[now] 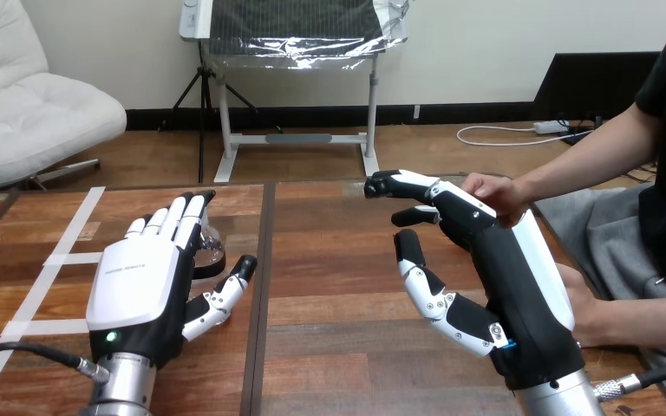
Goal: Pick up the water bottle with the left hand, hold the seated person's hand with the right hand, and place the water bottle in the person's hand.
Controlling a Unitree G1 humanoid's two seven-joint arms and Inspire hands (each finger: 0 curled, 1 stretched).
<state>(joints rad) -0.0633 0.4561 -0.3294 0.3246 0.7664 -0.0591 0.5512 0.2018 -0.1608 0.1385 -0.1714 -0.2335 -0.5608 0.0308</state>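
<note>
The robot's left hand [134,286] is over the left half of the table, its white-shelled back facing the camera. Its fingers [178,221] are straight and close together, pointing away from the robot, and its thumb [225,295] sticks out to the side, so the hand is spread and grasps nothing. Just past these fingers, partly hidden by them, is the clear plastic water bottle [211,245]. Only a glassy rounded part shows between the fingertips and the thumb. Whether the fingers touch it cannot be told, and nothing is curled round it.

The robot's right hand [503,269] is raised over the right half of the table, turned edge-on. Its fingers [399,185] bend at the knuckles and point to the left, and its thumb [425,286] is spread well apart from them. It too is unclenched and holds nothing.

The person's upper hand [492,192] is against the back of the right hand's fingers, near the knuckles, and seems to touch them. No robot finger wraps it. The person's lower hand [583,312] is just beside the right hand's outer edge, partly hidden behind it.

Both robot hands are above the brown wooden plank table [338,286]. Strips of white tape [74,230] run across its left part, beside the left hand.
</note>
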